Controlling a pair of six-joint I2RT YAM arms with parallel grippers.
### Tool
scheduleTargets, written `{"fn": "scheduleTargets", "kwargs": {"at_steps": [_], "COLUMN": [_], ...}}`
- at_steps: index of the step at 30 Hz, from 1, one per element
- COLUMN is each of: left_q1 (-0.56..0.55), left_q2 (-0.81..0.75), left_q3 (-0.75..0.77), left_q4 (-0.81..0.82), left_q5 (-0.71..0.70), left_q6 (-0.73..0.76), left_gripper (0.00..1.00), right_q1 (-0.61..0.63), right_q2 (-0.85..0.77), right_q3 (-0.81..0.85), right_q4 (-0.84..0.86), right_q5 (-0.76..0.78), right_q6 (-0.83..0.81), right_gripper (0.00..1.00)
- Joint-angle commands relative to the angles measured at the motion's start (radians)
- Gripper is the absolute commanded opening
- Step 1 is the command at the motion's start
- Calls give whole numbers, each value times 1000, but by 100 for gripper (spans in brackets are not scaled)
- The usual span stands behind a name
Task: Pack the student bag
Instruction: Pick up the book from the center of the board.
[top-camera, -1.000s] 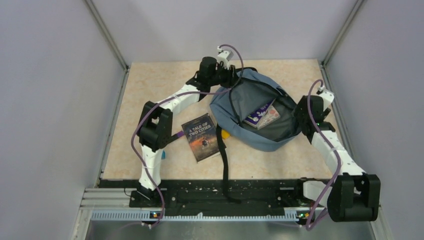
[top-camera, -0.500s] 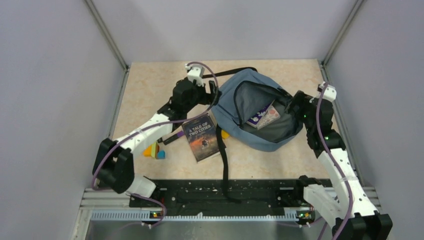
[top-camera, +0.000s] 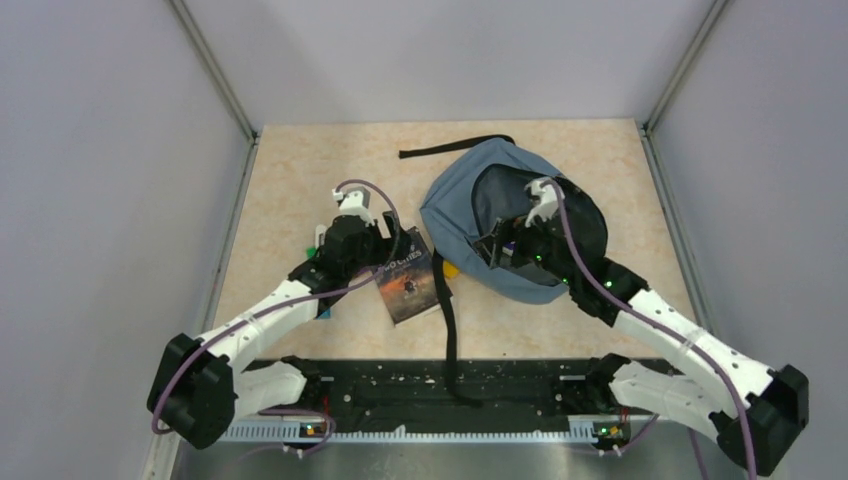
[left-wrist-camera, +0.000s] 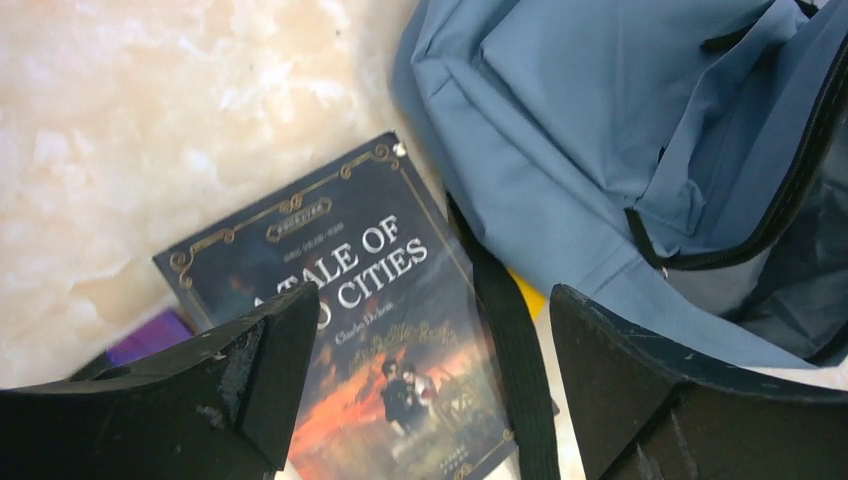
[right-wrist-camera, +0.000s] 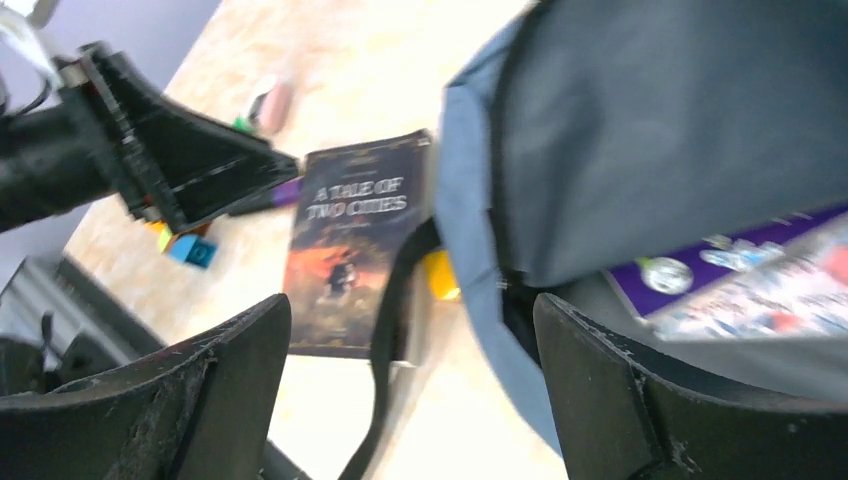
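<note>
So book (left-wrist-camera: 380, 260) is just left of bag (left-wrist-camera: 560, 120), right under the open left gripper (left-wrist-camera: 430, 300); right gripper (right-wrist-camera: 412, 300) open over bag

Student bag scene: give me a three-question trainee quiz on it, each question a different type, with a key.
1. True or false: the book lies inside the student bag.
2. Which gripper hovers over the bag's open mouth? A) left gripper B) right gripper C) neither
3. Fill in: the jaws of both grippers stand ___.

Key
1. False: the book lies on the table beside the bag.
2. B.
3. Open: the left gripper and the right gripper alike hold nothing.
</note>
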Motion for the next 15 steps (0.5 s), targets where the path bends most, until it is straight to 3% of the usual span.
{"fn": "scheduleTargets", "kwargs": {"at_steps": [1, 7, 15], "left_q1": [-5, -3, -3], "left_q2": [-91, -122, -168], "left_q3": [-70, -121, -174], "left_q4": [-10, -29, -83], "left_q5": [-21, -39, -129], "left_q6": [-100, -154, -193], "left_gripper": [90, 91, 92], "right_q1": [167, 326, 337], "right_q2": [107, 376, 643], "right_q3": [36, 112, 182], "right_q4": [136, 207, 264], "right_q5": [-21, 5, -44], "right_q6": [-21, -17, 35], "right_gripper": [88, 82, 76]}}
